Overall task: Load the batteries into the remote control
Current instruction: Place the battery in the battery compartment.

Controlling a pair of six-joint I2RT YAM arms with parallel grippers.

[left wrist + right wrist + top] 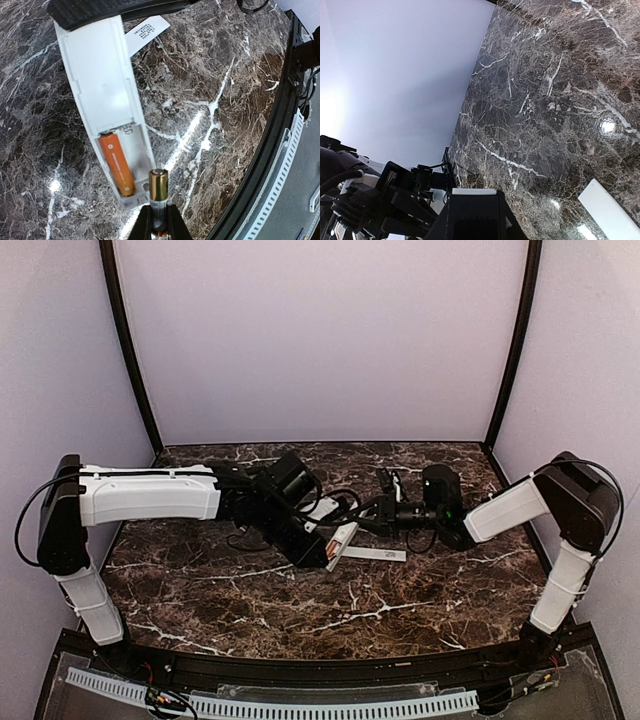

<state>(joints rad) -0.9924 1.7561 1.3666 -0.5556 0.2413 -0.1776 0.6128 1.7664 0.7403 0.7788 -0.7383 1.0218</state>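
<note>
1. The long white plastic bar-shaped remote control [102, 80] lies back-up over the dark brown, white-veined marble bench [210, 75], midway between the two arms. Its battery recess is uncovered.
2. One slim orange cylindrical seated battery [116, 162] fills the left half of that recess. A thin flat white cover strip [146, 31] with a printed label lies on the bench just beyond the remote.
3. The left claw [159, 222] is nearly together, its fingers pinching a second battery [158, 187]. This battery's shiny metal end sits just at the remote's open end wall; actual contact cannot be told.
4. The right claw [362, 524] is clamped on the remote's far end, one black finger lying across it in the left wrist view.
5. In the top view, the remote's long axis slants from the right claw down towards the left arm.
6. The seated battery runs parallel to that axis. The pinched battery points roughly along it, towards the recess.
</note>
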